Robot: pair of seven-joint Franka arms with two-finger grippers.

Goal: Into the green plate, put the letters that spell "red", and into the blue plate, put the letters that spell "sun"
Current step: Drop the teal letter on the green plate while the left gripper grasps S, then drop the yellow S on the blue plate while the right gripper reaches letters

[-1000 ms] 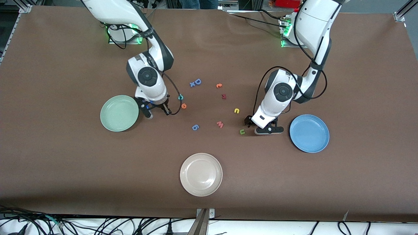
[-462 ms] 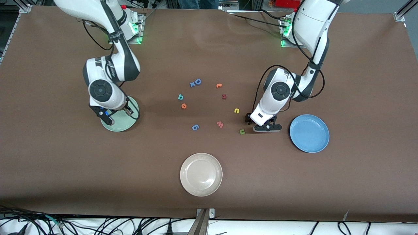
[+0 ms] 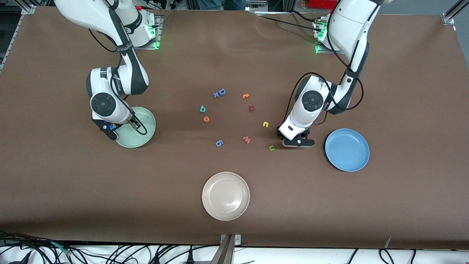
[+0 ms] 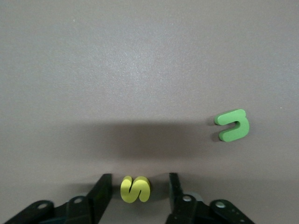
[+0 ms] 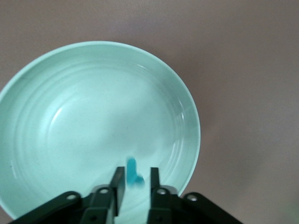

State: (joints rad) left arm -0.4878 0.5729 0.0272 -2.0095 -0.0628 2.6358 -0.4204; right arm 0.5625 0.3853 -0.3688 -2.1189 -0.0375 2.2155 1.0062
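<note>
Left pincer (image 4: 138, 186): low over the bench (image 3: 403, 91), fingers parted either side of the yellow "s" (image 4: 136, 188), with gaps visible. Green "u" (image 4: 233, 125) lies nearby; blue plate (image 3: 347, 149) beside it.

Right pincer (image 5: 134, 179): over the green plate (image 5: 70, 116), slightly released, teal "r" (image 5: 133, 171) between its fingers.

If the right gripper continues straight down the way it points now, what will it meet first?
Probably the green plate. The right gripper points down over the plate's inside near its rim, with a small teal letter between its fingers. That letter would likely touch the plate first; how high it hangs is unclear.
</note>
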